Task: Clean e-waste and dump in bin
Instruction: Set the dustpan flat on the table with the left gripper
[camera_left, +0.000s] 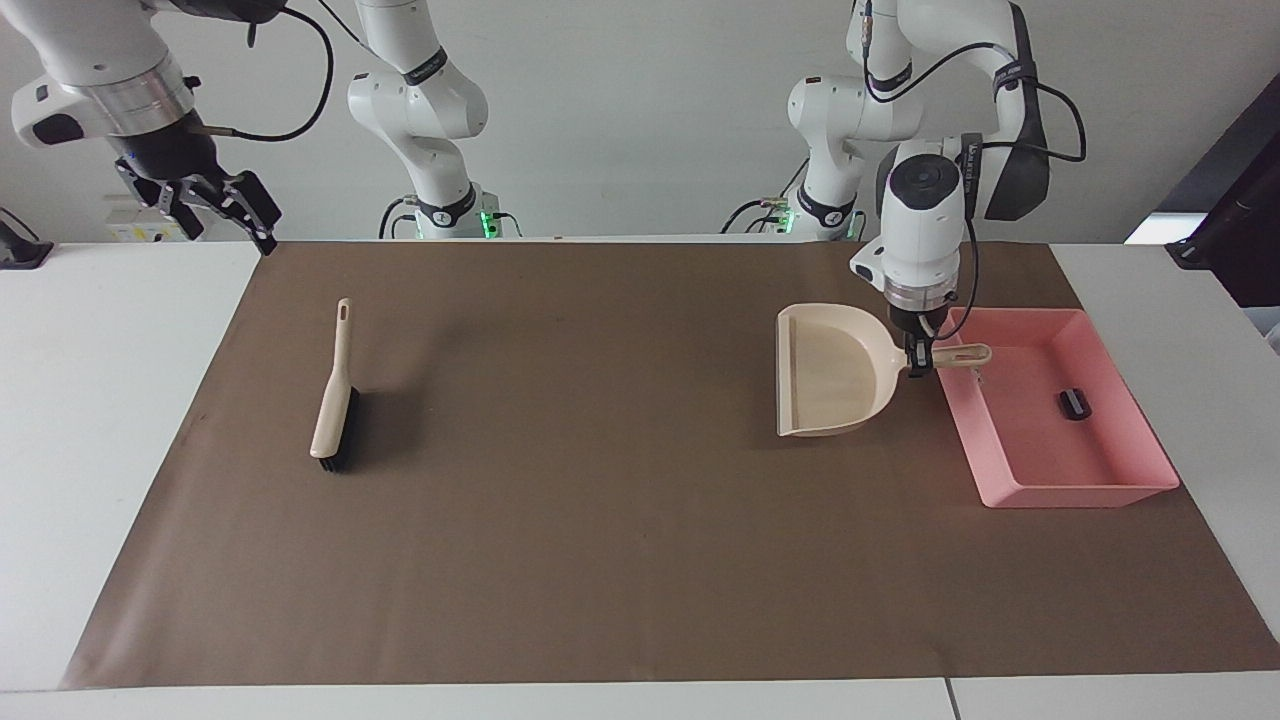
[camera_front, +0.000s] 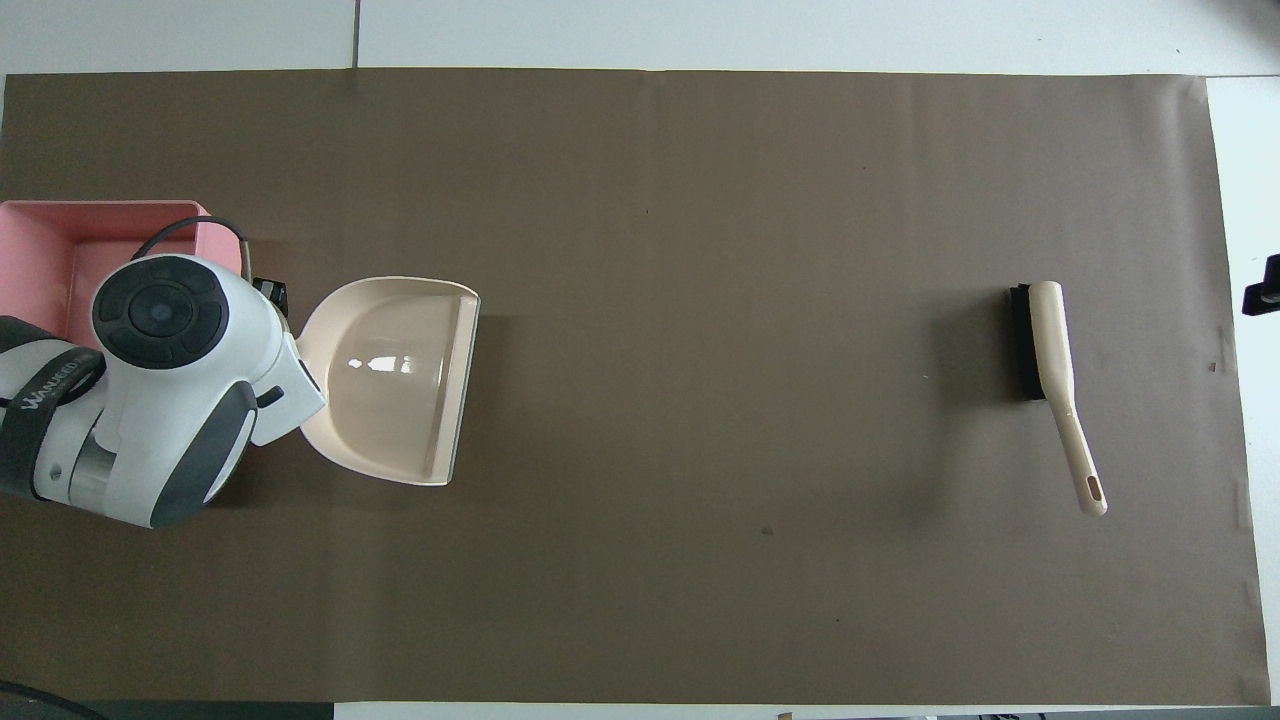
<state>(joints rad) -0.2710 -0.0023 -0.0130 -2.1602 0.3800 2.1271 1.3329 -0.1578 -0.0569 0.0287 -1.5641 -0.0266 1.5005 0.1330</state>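
Observation:
The pink bin (camera_left: 1060, 488) stands at the left arm's end of the mat; it also shows in the overhead view (camera_front: 40, 215). A small black block (camera_left: 1073, 403) lies in it. The white e-waste bit does not clearly show. My left gripper (camera_left: 915, 358) is shut on the handle of the beige dustpan (camera_left: 830, 375), which is held level in the air above the mat beside the bin, toward the table's middle. The pan (camera_front: 395, 380) looks empty. My right gripper (camera_left: 215, 205) is open and empty, raised over the mat's corner at the right arm's end.
A beige brush with black bristles (camera_left: 333, 400) lies on the brown mat (camera_left: 600, 520) toward the right arm's end, also in the overhead view (camera_front: 1050, 350). White table (camera_left: 100, 400) borders the mat.

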